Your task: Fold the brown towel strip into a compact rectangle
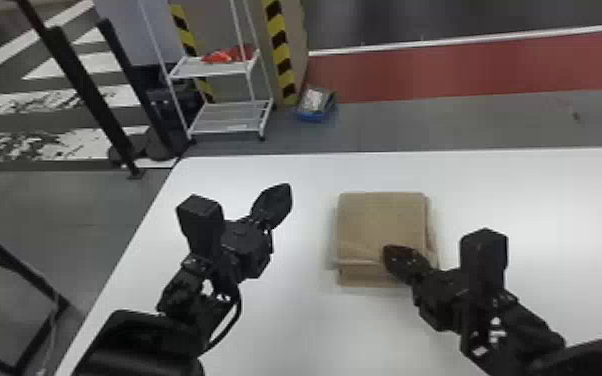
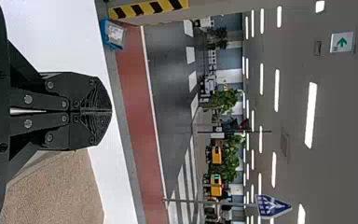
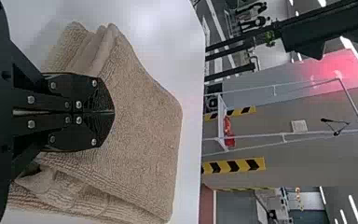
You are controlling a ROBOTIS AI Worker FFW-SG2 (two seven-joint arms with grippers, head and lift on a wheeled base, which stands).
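Brown towel strip (image 1: 380, 220) lies on the white table (image 1: 290, 330) as a layered, nearly square bundle, its lower layers showing along the near edge. Over the near right part of it is my right gripper (image 1: 391, 254), jaws together with nothing between them, though I can't tell whether they touch it; my left gripper (image 1: 284, 194), jaws likewise together, is left of it, above the table.
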